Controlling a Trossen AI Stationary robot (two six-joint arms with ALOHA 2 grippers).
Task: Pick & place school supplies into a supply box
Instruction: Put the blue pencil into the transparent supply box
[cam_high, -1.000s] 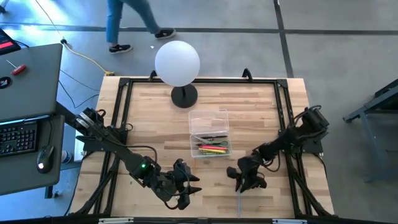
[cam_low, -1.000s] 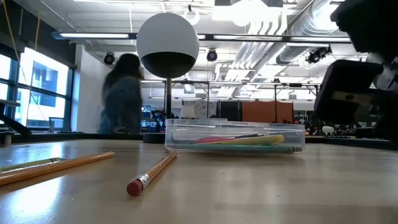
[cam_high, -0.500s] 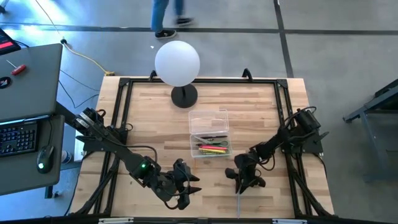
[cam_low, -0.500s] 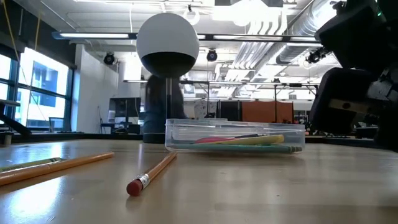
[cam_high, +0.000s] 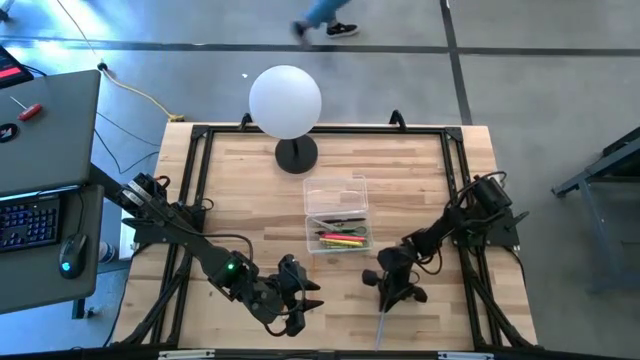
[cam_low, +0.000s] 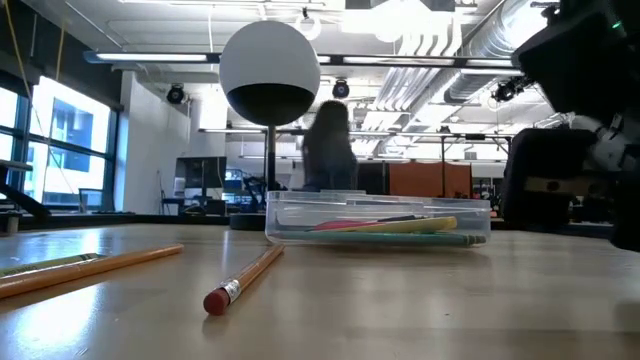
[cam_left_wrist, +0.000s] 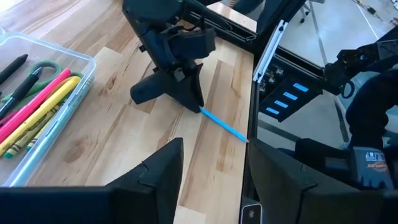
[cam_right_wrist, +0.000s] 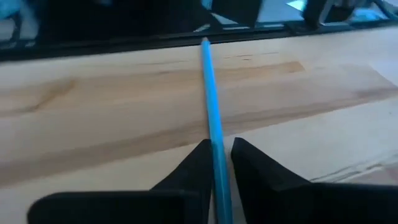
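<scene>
The clear supply box (cam_high: 338, 215) stands mid-table with several pens, yellow, pink, green and black, lying inside (cam_left_wrist: 37, 106). A blue pencil (cam_high: 381, 327) lies near the table's near edge. My right gripper (cam_high: 390, 298) stands over the pencil's far end, shut on it. My left gripper (cam_high: 312, 297) waits to the left of it, open and touching nothing. The low view shows two orange pencils on the table, one with a red eraser (cam_low: 243, 280) and one further left (cam_low: 95, 267). Scissors with a green handle lie in the box among the pens. My right gripper pinches the blue pencil (cam_right_wrist: 211, 118) between its two fingers (cam_right_wrist: 199, 163) near the pencil's far end (cam_left_wrist: 203, 111). It comes from above, slanting down. The pencil runs straight out from between the fingertips toward the near edge, its free end (cam_left_wrist: 244, 139) low over the table.
A white globe lamp (cam_high: 286, 101) on a black foot (cam_high: 296, 155) stands at the far side, behind the box. A black frame (cam_high: 200, 180) borders the table. A person walks on the floor beyond the far edge (cam_high: 322, 14).
The right gripper has turned slightly while staying on the blue pencil, whose free end has swung a little to the left. The person beyond the table has walked from left to right.
</scene>
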